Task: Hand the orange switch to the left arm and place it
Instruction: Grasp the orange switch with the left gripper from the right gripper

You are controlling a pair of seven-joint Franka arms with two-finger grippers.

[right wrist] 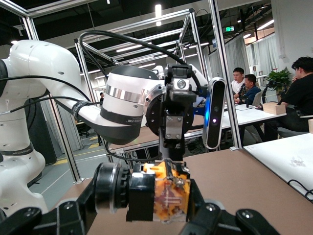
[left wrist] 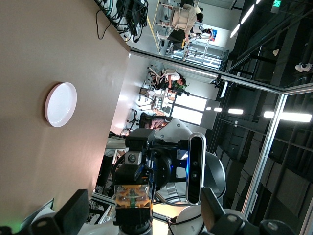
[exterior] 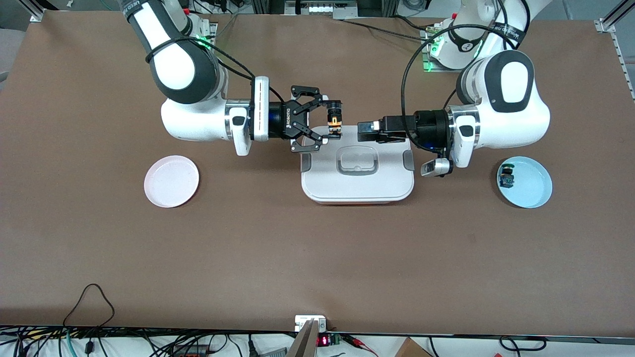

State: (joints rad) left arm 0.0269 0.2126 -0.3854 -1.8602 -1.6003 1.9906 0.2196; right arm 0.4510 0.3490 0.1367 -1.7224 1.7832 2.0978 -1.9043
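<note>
One pink plate [exterior: 171, 180] lies on the brown tabletop [exterior: 278, 258] toward the right arm's end, well apart from everything else, with bare surface all round it. Above it in the front view the right arm [exterior: 193, 99] reaches level toward the table's middle. The right end effector [exterior: 333, 119] is pinching the orange switch [exterior: 335, 120] by its body, and holds it in the air over the edge of the box [exterior: 357, 171] that lies farthest from the front camera. In the right wrist view the switch [right wrist: 164, 191] sits crosswise between the fingers.

One white box stands at the middle of the tabletop, lid on, grey clips at both short sides; open tabletop separates it from both plates.

The left end effector [exterior: 366, 130], fingers spread, hangs over the same box edge, facing the switch with a small gap between them. It holds nothing. The left arm [exterior: 501, 114] lies level too.

One blue plate [exterior: 525, 182] rests toward the left arm's end; one small blue-bodied switch [exterior: 506, 177] lies in it near the rim.

Count: two plates, two switches, one box, two arms.
</note>
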